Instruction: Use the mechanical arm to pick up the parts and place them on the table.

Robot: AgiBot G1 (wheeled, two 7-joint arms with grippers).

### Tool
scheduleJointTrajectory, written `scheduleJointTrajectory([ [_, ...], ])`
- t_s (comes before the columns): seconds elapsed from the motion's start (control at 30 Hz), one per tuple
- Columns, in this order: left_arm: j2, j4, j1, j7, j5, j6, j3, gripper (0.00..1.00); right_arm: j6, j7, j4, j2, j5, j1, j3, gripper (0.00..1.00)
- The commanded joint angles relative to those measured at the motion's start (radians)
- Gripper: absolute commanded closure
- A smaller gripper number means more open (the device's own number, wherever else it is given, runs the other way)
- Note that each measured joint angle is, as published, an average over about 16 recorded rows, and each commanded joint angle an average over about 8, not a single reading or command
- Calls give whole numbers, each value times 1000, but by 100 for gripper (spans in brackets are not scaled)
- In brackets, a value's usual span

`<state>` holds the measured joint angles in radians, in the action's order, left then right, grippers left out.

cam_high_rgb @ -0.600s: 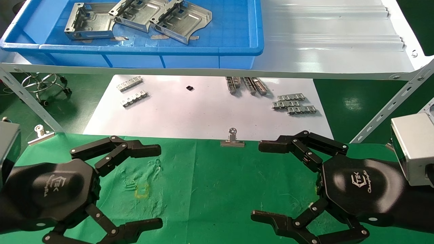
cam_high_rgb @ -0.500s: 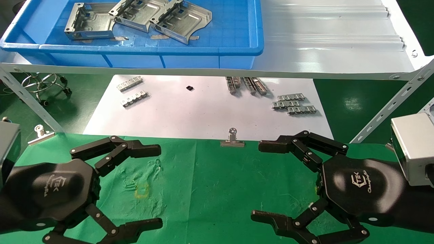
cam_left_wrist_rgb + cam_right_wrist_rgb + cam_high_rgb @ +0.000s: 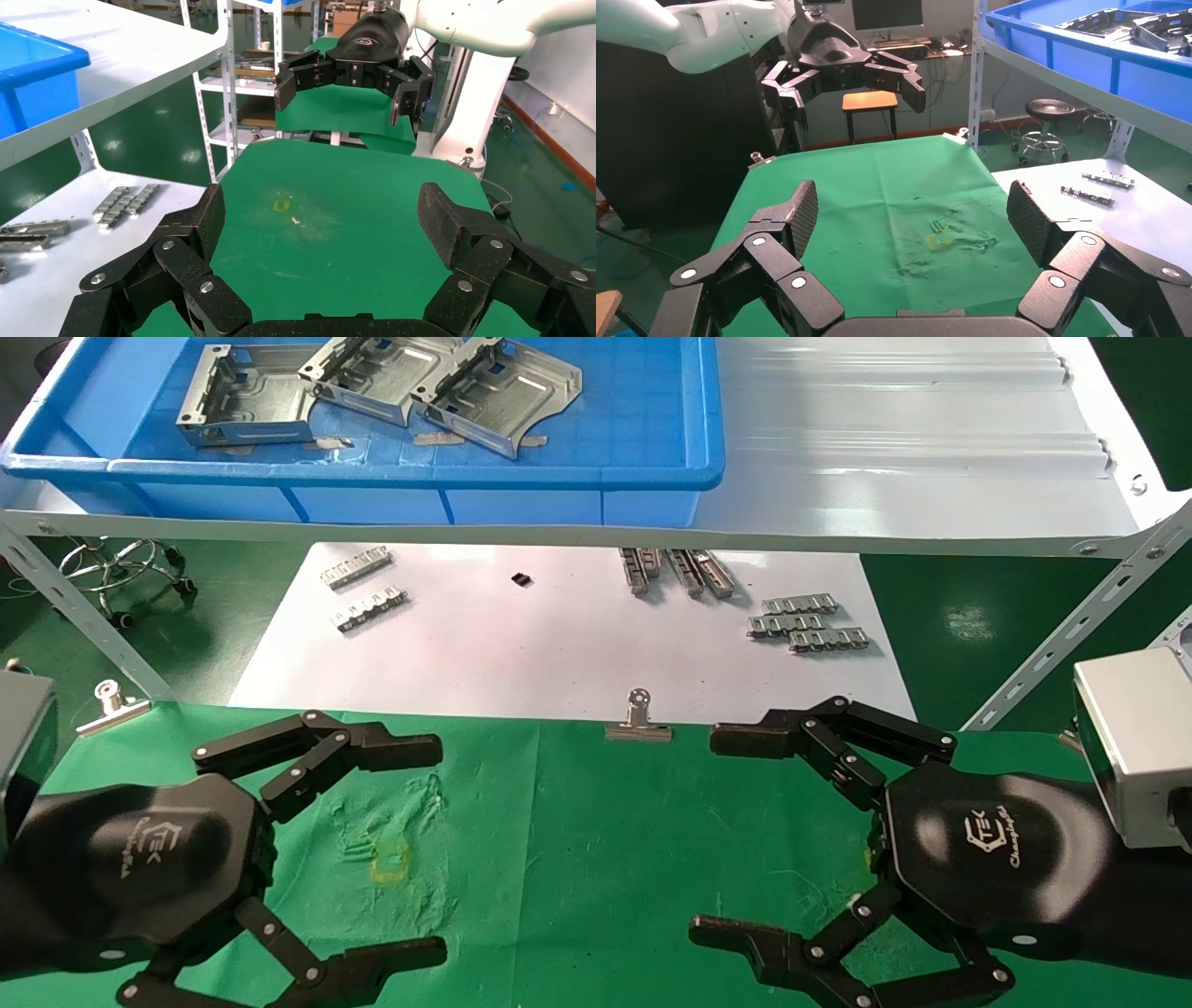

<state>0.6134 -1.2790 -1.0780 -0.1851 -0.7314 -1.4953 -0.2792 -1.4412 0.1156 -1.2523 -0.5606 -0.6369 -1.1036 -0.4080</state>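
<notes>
Three silver sheet-metal brackets (image 3: 251, 398) (image 3: 372, 374) (image 3: 498, 393) lie in a blue bin (image 3: 652, 439) on the white shelf at the far left. The green cloth table (image 3: 577, 840) lies in front, with a small yellow mark (image 3: 389, 861). My left gripper (image 3: 438, 850) is open and empty, high over the cloth at the near left. My right gripper (image 3: 717, 836) is open and empty at the near right. Both face each other across the cloth. The left wrist view shows the open left gripper (image 3: 320, 217) over the cloth; the right wrist view shows the open right gripper (image 3: 912, 214).
A white sheet (image 3: 559, 645) behind the cloth holds small notched silver strips (image 3: 805, 621) (image 3: 363, 589). Binder clips (image 3: 638, 719) (image 3: 112, 705) grip the cloth's far edge. The white ribbed shelf (image 3: 913, 449) overhangs the sheet on slanted struts (image 3: 1071, 626).
</notes>
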Motion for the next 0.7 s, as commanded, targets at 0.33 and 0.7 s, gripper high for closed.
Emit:
scheduleJointTrajectory([
  [0.33, 25, 9, -23, -2, -3, 38, 4, 0, 0, 0, 0, 0, 0, 0, 0, 100],
  [0.7, 122, 92, -129, -22, -50, 174, -6, 0, 0, 0, 0, 0, 0, 0, 0, 100],
])
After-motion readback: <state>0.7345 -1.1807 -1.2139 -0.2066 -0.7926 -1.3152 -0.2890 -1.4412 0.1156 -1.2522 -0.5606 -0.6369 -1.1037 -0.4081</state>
